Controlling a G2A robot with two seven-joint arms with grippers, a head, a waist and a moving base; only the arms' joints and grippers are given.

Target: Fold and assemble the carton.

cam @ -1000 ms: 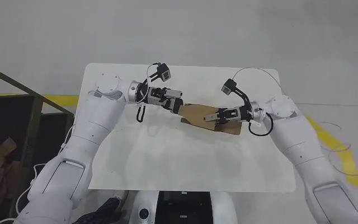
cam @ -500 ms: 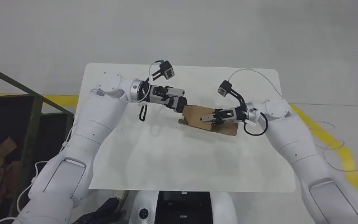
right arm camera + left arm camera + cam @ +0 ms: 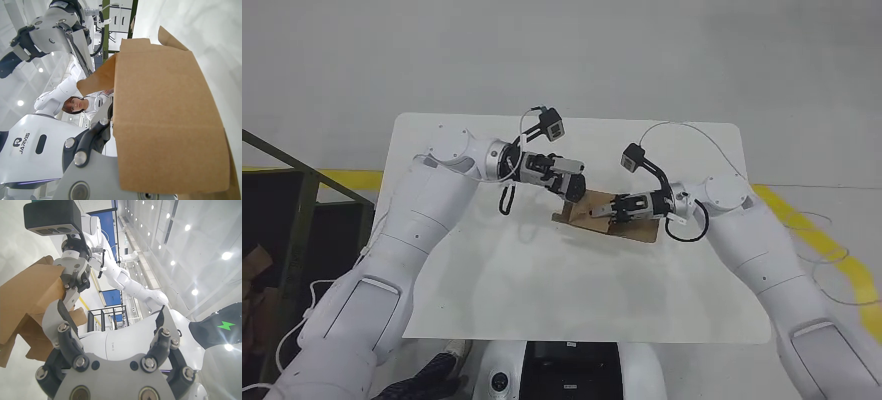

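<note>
1. The brown cardboard carton (image 3: 634,230) is held above the white table (image 3: 542,290), a little off the table's centre toward 2 o'clock. It looks partly opened, no longer a flat blank. Its far-left corner is tilted up off the surface, and its end toward 3 o'clock is also held up off it.
2. The right gripper (image 3: 70,294) comes in from 3 o'clock and lies along the carton's upper face. Its fingers are closed on the edge of a carton panel, one pad outside the board. The other pad is hidden by the board, so the clamp is a judgement from how the panel sits against it.
3. The left gripper (image 3: 111,308) hangs at the carton's 10 o'clock corner, just beside the board. Its fingers are spread wide apart with nothing between them. Whether a fingertip brushes the cardboard cannot be told.
4. Step in hand, as I judge it: squaring up the sleeve. One arm anchors a panel while the free arm is placed to work the open end. A loose end flap (image 3: 98,78) juts out sideways, unfolded, so the assembly seems to be at an early stage.
5. The next move probably calls for the open gripper to push or pinch that flap and fold it inward across the open end. The clamped side should hold firm so that the carton does not shift or collapse flat. The main risk is thin board buckling away from the scored creases.
</note>
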